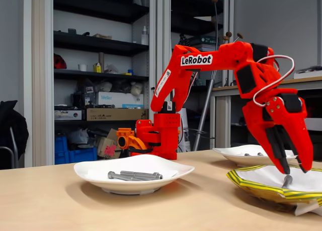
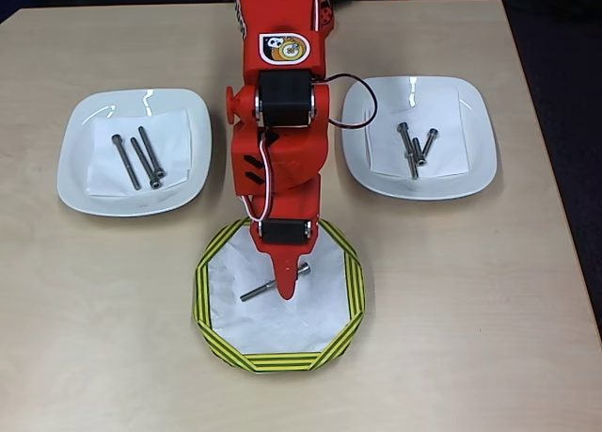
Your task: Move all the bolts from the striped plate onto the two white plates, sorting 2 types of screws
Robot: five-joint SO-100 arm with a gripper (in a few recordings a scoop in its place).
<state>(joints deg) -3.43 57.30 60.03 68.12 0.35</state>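
The claw is seen lowered over the striped plate, closing over the only bolt there. Three long bolts are held by the left white plate in the overhead view, three short ones by the right plate.

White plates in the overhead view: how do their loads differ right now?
The left plate holds three long slim bolts lying side by side, roughly parallel. The right plate holds three shorter bolts, bunched closer, two of them touching or crossing. Both plates are plain white with a paper sheet under the bolts, and they flank the arm.
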